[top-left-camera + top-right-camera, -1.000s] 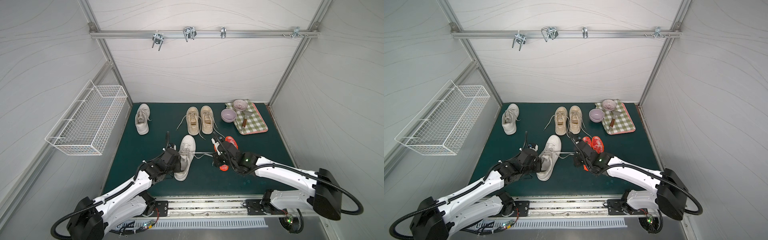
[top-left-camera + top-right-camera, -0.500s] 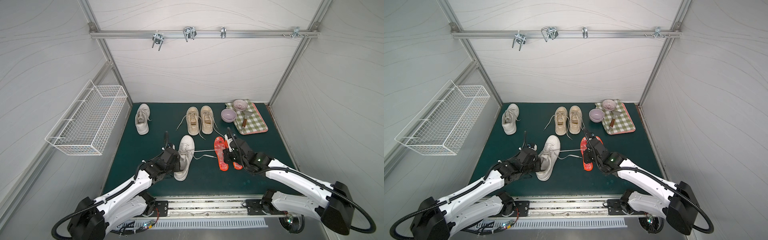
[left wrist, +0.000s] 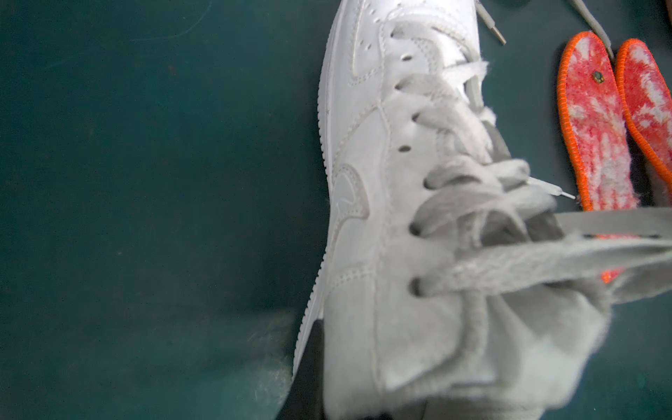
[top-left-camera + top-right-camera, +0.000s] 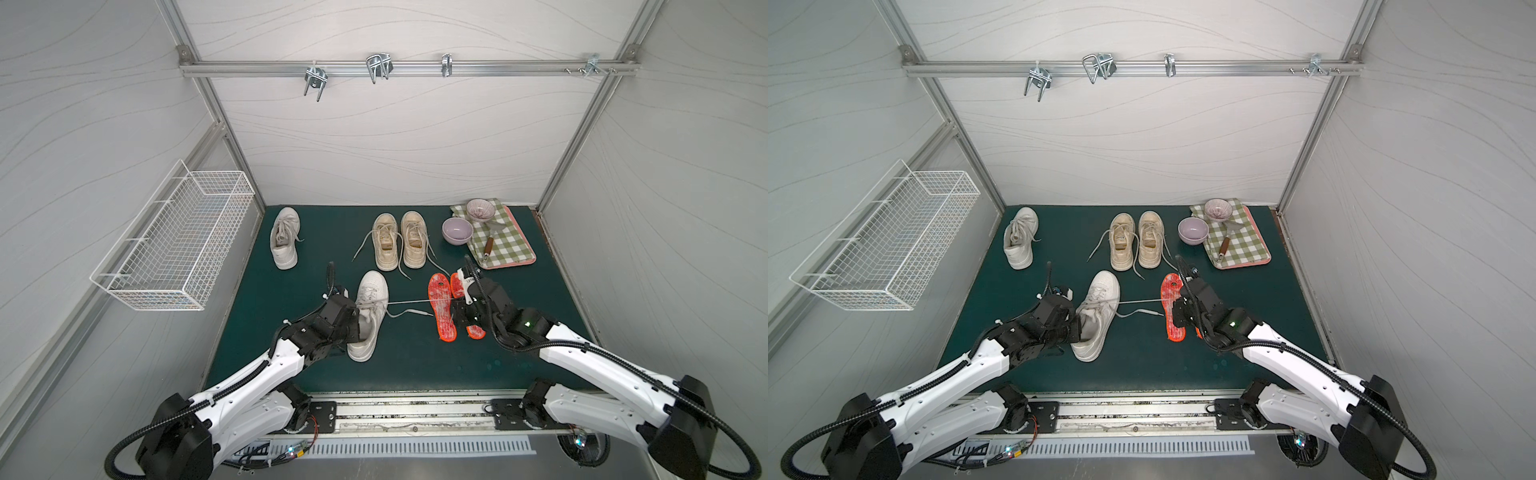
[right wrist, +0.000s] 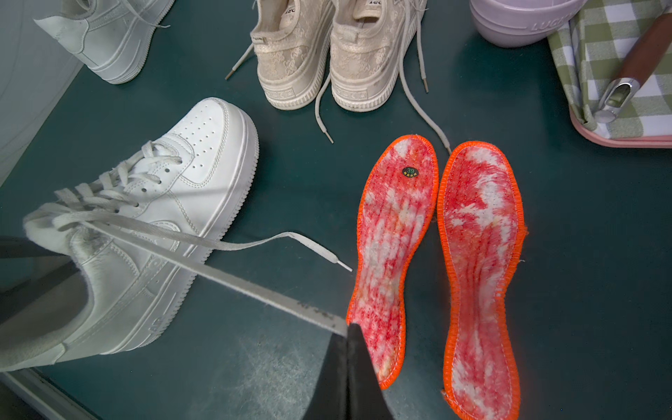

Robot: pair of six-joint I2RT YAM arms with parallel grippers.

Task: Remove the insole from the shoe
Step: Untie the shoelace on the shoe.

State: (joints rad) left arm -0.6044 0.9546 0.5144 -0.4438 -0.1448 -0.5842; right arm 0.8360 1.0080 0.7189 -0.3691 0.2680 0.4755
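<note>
With the left gripper [image 4: 358, 332] clamped on the white sneaker's [image 4: 372, 305] heel collar near the bench's [image 4: 415, 365] front edge and the right gripper [image 5: 349, 338] pinched shut on its taut lace [image 5: 225, 276] above two orange insoles [image 5: 394, 236] lying just beside the shoe, pull gently with the heel pinned, loosening the throat without dragging the sneaker

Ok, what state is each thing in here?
near white sneaker, laces loosened
left gripper, shut on its collar
right gripper, shut on shoelace
shoelace, pulled taut
orange insoles, flat on mat, side by side
beige shoes, upright, laces untied
far white sneaker, upright, laced
lavender bowl, upright, empty
</note>
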